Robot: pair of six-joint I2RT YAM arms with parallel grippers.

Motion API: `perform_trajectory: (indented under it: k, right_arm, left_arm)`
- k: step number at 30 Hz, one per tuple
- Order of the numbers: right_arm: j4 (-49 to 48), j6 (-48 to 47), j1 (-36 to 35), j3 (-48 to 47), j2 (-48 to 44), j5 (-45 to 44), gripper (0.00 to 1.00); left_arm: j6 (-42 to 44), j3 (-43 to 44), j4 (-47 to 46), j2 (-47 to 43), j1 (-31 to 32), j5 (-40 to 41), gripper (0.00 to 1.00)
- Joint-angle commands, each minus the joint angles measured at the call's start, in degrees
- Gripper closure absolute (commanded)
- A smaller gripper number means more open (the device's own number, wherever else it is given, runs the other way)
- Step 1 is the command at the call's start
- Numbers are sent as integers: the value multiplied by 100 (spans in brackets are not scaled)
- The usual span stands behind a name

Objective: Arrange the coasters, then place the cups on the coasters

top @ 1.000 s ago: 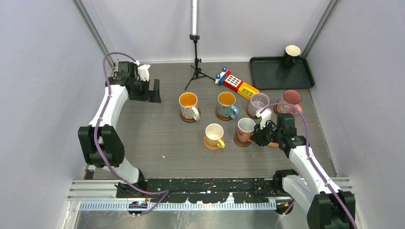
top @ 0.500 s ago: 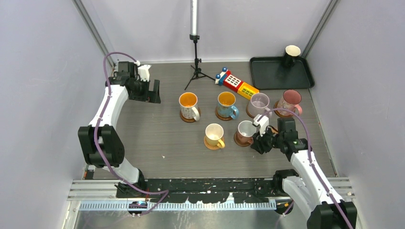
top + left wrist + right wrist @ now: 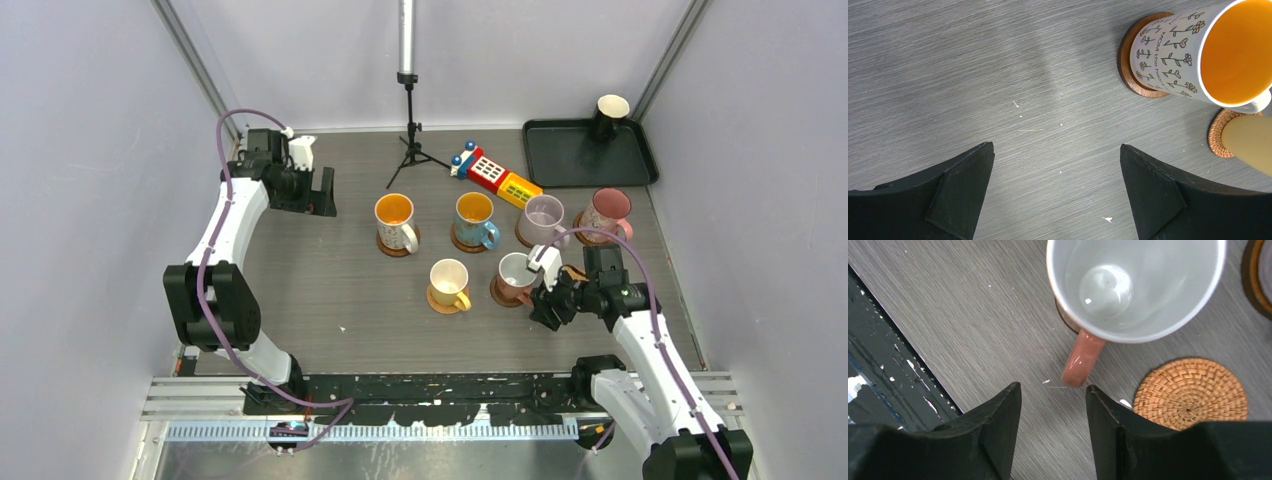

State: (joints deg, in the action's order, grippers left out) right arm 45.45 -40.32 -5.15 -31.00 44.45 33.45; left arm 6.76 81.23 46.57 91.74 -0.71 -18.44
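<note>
My right gripper (image 3: 1053, 387) is open and empty, just short of the handle of a pink cup (image 3: 1135, 285). That pink cup (image 3: 516, 272) stands on a brown coaster (image 3: 499, 294). A bare orange woven coaster (image 3: 1190, 392) lies to its right. My right gripper (image 3: 547, 303) is beside the cup. The white patterned cup (image 3: 395, 222), blue cup (image 3: 475, 219), lavender cup (image 3: 543, 217), second pink cup (image 3: 607, 211) and yellow cup (image 3: 450, 282) each sit on a coaster. My left gripper (image 3: 322, 193) hangs open at the far left. My left gripper (image 3: 1055, 147) is over bare table.
A black cup (image 3: 610, 114) stands on the black tray (image 3: 560, 160) at the back right. A red-yellow toy block (image 3: 495, 176) and a small tripod (image 3: 410, 150) sit behind the cups. The metal rail (image 3: 878, 350) runs along the near edge.
My right gripper has opened, let go of the pink cup's handle and drawn back a little toward the near edge. The left arm has not moved.
</note>
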Motion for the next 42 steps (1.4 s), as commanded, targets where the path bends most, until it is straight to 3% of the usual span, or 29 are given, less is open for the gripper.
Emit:
perform_trajectory:
  k: [1,7,16,20,30,39,42]
  right_arm:
    - [431,41,-23,-753,95,-74,42]
    - [1339,268,-30,-2167,647,-148,32]
    - [74,2310,112,-4339,2661,-1150,29]
    - [-292,2776,684,-5296,3774,-1389,29]
    - [-220,2754,2406,-8457,6931,-1933,29]
    - [-304,2885,2584,-10877,9024,-2409,29]
    - [-603,2958,2565,-11182,9386,-2420,29]
  left_arm:
    - [98,94,59,-23,18,-44,0]
    - [118,191,194,1,25,-70,0]
    - [117,279,163,36,23,58,0]
    - [31,420,195,118,23,139,0]
    - [-101,386,185,195,23,279,0]
    - [24,641,369,494,18,447,0]
    - [33,810,472,645,19,451,0]
